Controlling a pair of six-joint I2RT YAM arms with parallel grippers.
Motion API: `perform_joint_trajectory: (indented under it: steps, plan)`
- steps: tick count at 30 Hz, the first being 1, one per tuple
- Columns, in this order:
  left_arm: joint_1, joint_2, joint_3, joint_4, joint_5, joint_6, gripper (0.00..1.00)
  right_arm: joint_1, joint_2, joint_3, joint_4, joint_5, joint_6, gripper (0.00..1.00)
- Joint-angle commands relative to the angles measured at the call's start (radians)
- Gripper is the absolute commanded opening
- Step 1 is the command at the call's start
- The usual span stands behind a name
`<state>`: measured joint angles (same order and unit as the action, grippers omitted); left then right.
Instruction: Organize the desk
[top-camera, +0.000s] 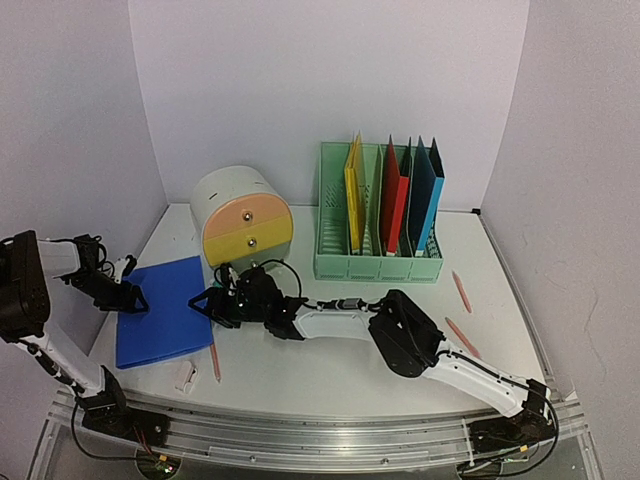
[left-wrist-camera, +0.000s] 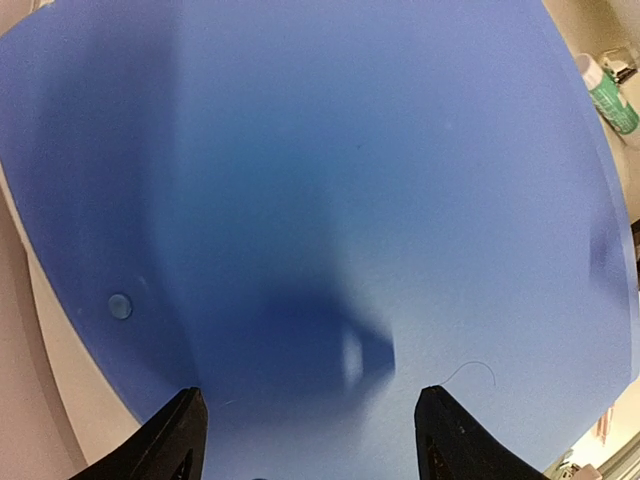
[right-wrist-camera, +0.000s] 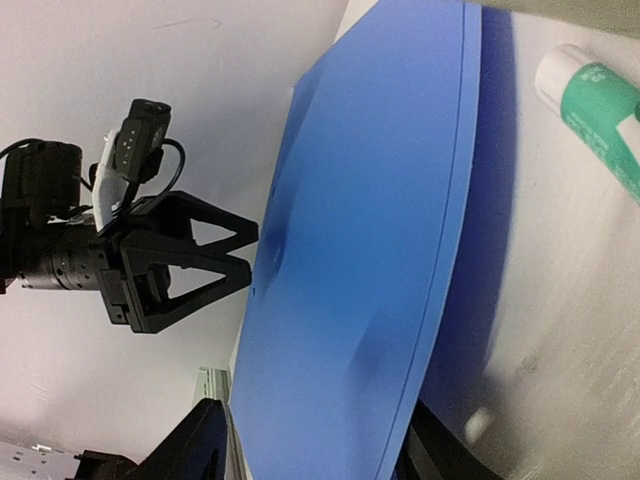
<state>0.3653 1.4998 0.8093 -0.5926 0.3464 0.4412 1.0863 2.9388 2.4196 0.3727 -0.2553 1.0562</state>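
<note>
Both spread, my left gripper (top-camera: 140, 298) and right gripper (top-camera: 202, 303) flank the flat blue plastic folder (top-camera: 165, 315) at lower left of the white desk (top-camera: 330, 370). I should close the right one on the folder's right edge and open the left one.

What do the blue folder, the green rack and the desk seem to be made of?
The blue folder is probably plastic sheet with a smooth matte finish: it is evenly coloured, and the right wrist view shows a thin edge. The green rack looks like moulded plastic, with slotted walls in one uniform colour. The desk has a smooth white top, perhaps laminate, though the look leaves this open.
</note>
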Motion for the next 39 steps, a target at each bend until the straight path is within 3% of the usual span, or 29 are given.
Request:
perform_joint_trajectory:
  steps: [1, 7, 13, 17, 25, 33, 39]
  plan:
    - [-0.002, -0.032, 0.006, 0.0, 0.079, 0.039, 0.7, 0.008, 0.057, 0.019, 0.067, -0.035, 0.017, 0.56]
    - [-0.002, -0.079, 0.01, -0.038, 0.192, 0.099, 0.68, 0.008, 0.07, 0.041, 0.08, -0.009, -0.002, 0.46]
    - [-0.003, -0.106, 0.014, -0.087, 0.283, 0.167, 0.68, 0.011, 0.08, 0.058, 0.119, -0.029, -0.001, 0.46]
    - [-0.003, -0.077, 0.0, -0.054, 0.266, 0.152, 0.68, 0.02, 0.089, 0.08, 0.158, -0.027, -0.001, 0.44]
    - [-0.003, -0.091, 0.025, -0.047, 0.247, 0.114, 0.67, 0.025, 0.06, 0.014, 0.15, 0.043, 0.011, 0.0]
    - [-0.001, -0.156, 0.157, -0.129, 0.263, 0.187, 0.72, 0.025, -0.033, -0.011, 0.134, 0.037, -0.06, 0.0]
    - [-0.002, -0.173, 0.349, -0.216, 0.363, 0.326, 0.77, 0.045, -0.172, -0.077, 0.133, 0.022, -0.237, 0.0]
